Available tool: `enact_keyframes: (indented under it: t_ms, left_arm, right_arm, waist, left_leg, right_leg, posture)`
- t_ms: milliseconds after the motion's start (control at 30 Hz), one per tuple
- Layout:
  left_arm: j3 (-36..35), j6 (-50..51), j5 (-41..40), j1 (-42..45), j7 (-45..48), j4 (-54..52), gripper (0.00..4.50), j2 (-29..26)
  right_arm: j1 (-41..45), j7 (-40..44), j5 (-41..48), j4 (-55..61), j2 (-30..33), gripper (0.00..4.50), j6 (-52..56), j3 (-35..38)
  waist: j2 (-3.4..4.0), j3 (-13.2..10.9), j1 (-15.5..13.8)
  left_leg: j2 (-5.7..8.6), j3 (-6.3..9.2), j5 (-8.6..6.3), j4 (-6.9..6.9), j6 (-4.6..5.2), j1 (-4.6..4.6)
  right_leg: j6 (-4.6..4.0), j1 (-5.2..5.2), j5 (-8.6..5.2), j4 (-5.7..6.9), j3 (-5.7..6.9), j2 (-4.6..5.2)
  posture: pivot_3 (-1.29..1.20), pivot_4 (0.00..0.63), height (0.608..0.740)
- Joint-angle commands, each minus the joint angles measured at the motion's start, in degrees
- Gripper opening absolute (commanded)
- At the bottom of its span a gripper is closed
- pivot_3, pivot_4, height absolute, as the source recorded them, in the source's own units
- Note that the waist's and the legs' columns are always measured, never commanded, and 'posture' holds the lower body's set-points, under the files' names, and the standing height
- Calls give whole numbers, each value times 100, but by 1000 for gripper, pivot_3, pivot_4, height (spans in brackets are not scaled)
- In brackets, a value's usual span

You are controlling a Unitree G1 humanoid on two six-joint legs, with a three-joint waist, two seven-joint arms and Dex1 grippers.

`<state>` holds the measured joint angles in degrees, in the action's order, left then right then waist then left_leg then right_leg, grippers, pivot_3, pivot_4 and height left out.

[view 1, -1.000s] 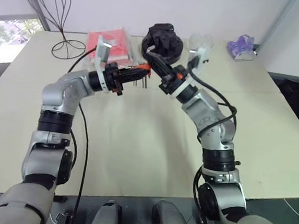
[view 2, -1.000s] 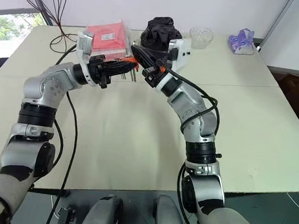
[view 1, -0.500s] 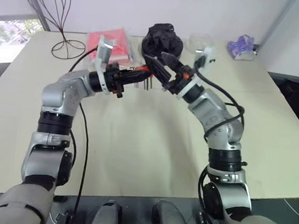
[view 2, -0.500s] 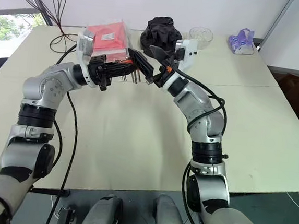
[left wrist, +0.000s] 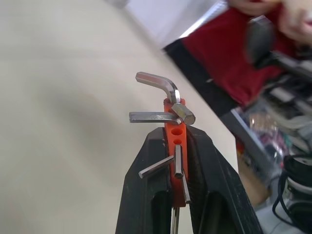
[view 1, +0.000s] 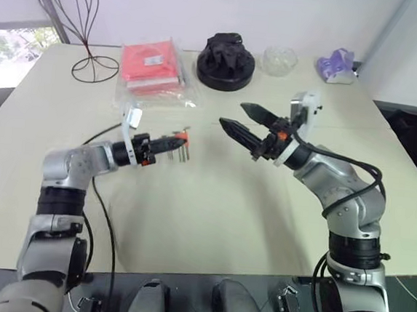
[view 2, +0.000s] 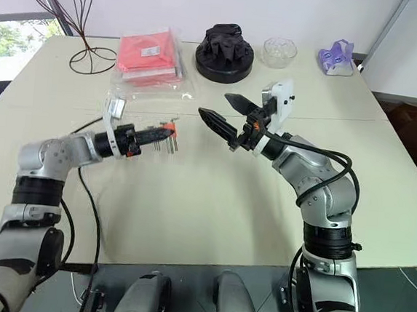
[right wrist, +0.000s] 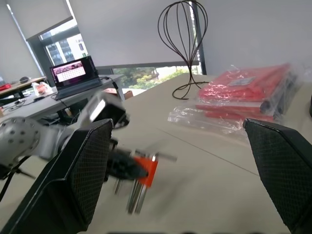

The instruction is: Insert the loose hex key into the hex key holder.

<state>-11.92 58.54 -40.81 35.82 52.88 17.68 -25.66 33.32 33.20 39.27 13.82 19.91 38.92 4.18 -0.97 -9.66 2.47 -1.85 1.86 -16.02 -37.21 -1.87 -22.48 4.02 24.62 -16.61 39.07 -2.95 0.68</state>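
My left gripper (view 1: 167, 144) is shut on the hex key holder (view 1: 183, 135), a small orange block held just above the table (view 1: 212, 200), left of centre. In the left wrist view the block (left wrist: 174, 131) sits clamped between the two black fingers (left wrist: 146, 185). Several grey keys stick out of it, among them a longer L-shaped one (left wrist: 161, 84) at its far end. Which of them is the loose hex key I cannot tell. My right gripper (view 1: 233, 114) hangs open to the right of the holder, apart from it, with nothing between its fingers (right wrist: 73, 185).
At the table's back lie a red packet in clear plastic (view 1: 152, 67), a black lump on a round base (view 1: 228, 53), a glass bowl (view 1: 279, 58) and a purple object (view 1: 335, 65). A wire stand (view 1: 75, 13) rises at the back left. A black cable (view 1: 105, 213) trails from my left wrist.
My right gripper opened and drew back to the right, away from the holder. My left gripper sank toward the table and rolled, keeping the holder.
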Motion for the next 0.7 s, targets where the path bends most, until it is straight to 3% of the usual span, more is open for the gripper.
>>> enact_keyframes:
  t_ms: [33, 67, 233, 367, 567, 700]
  left_arm:
    - [2, 57, -34, -222, -177, -332, 0, -10]
    - [15, 75, -12, -271, -232, -323, 0, -4]
    - [299, -60, 272, -424, -290, -288, 2282, -153]
    - [294, -223, 466, -486, -414, -214, 4442, -270]
    - [549, -1720, 1489, -723, -651, -205, 4442, -775]
    - [276, -2155, 1444, -704, -667, -700, 4442, -960]
  right_arm:
    - [-1, -92, -52, 209, -140, 4452, -163, -65]
    - [3, -113, -69, 191, -182, 4452, -185, -88]
    - [43, -146, -148, 115, -292, 4500, -248, -148]
    - [49, -147, -171, 102, -308, 4500, -242, -130]
    - [-164, -127, -186, 254, -124, 4500, -133, -81]
    - [-460, -117, -259, 389, 149, 4500, -100, -54]
  waist:
    - [0, 0, -4]
    - [0, 0, -6]
    - [0, 0, -16]
    - [0, 0, -16]
    - [1, 1, 10]
    - [0, 0, -12]
  left_leg:
    - [0, 0, 0, 0, 0, 0]
    - [0, 1, 0, 0, -1, 0]
    - [1, 0, 1, 0, -2, 0]
    - [1, -1, 1, 1, -2, 1]
    - [-2, -1, 1, 6, -1, 11]
    - [-2, -1, 0, 6, -1, 6]
  right_leg:
    - [0, 0, 0, 0, 0, 0]
    - [0, 0, 0, 0, 0, 1]
    - [0, 0, 0, 0, 0, 4]
    - [0, 0, 0, -1, 0, 3]
    - [-1, -2, 0, 0, -4, 3]
    - [-1, -2, 0, -2, -4, 5]
  posture:
    - [0, 150, 740]
    - [0, 150, 740]
    - [0, 150, 740]
    - [0, 150, 740]
    - [0, 150, 740]
    - [0, 150, 740]
